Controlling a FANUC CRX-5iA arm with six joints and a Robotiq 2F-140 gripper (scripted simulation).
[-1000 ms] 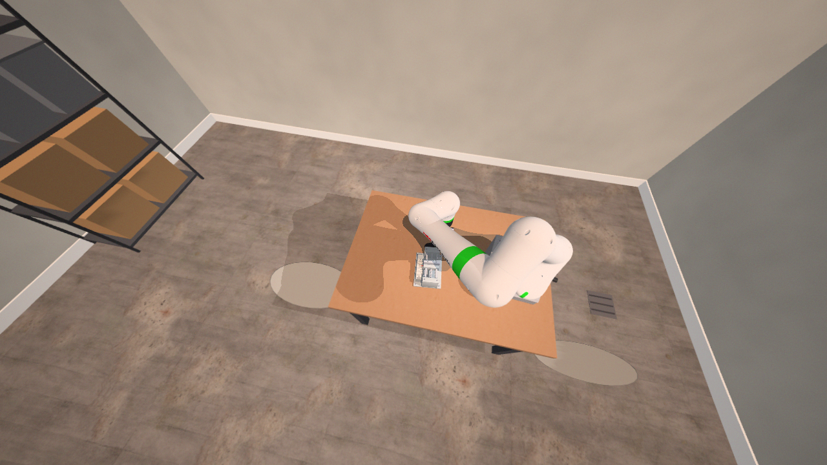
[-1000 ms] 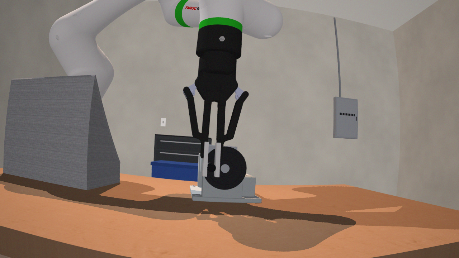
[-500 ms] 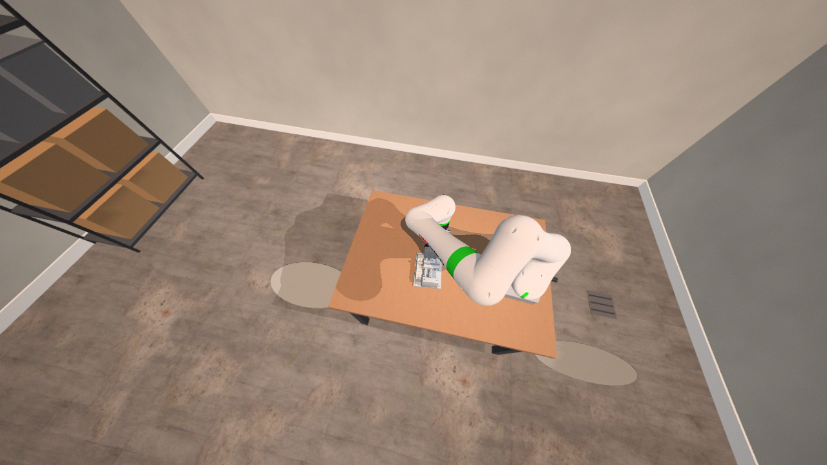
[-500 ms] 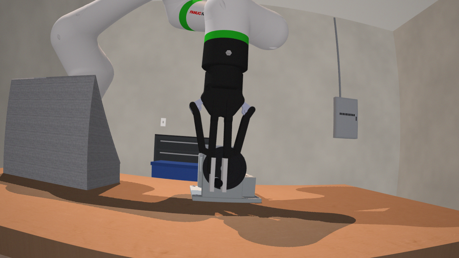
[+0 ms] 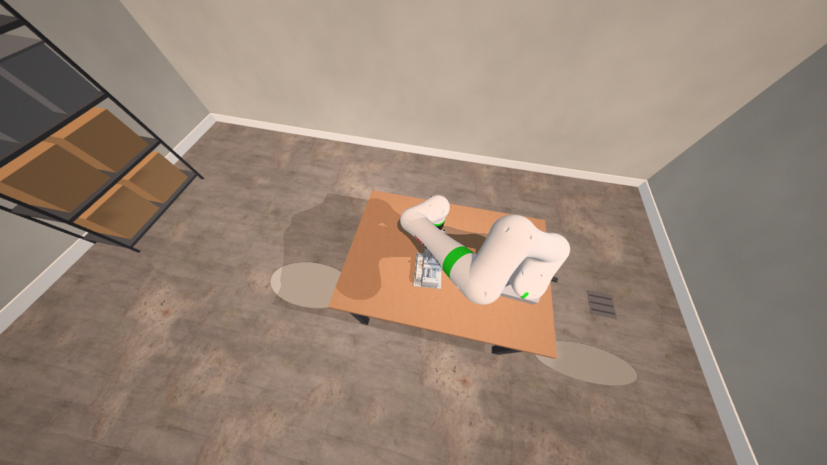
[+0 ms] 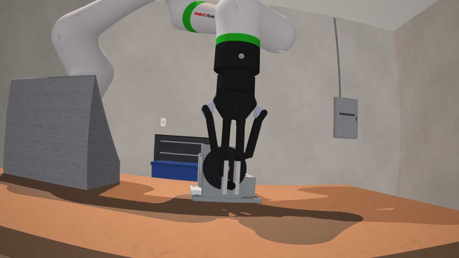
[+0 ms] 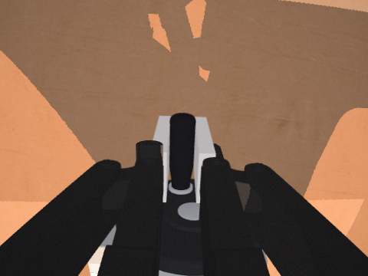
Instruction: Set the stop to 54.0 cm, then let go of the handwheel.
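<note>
With my wrist pointing down at the bench (image 5: 398, 300) (image 6: 128, 221), my gripper (image 6: 231, 178) (image 7: 182, 135) is pinching the black crank handle (image 6: 230, 185) (image 7: 182, 149) between its pale pads (image 6: 237, 178) (image 7: 205, 134). Handle position: low on the dark handwheel (image 6: 211, 170) (image 7: 180, 245), below the hub as the exterior view shows it. Wheel mounted upright on the grey machine (image 5: 429, 280) (image 6: 248, 187), which sits on the bench. Stop: setting cannot be read in my views. Release of the handwheel: not done.

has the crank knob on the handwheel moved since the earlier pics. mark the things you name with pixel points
Yes. Against the grey hub, the crank knob (image 6: 230, 185) (image 7: 182, 149) has swung from the left, level with it, to below it, slightly right, with the pincer (image 6: 231, 193) (image 7: 182, 135) around it.
</note>
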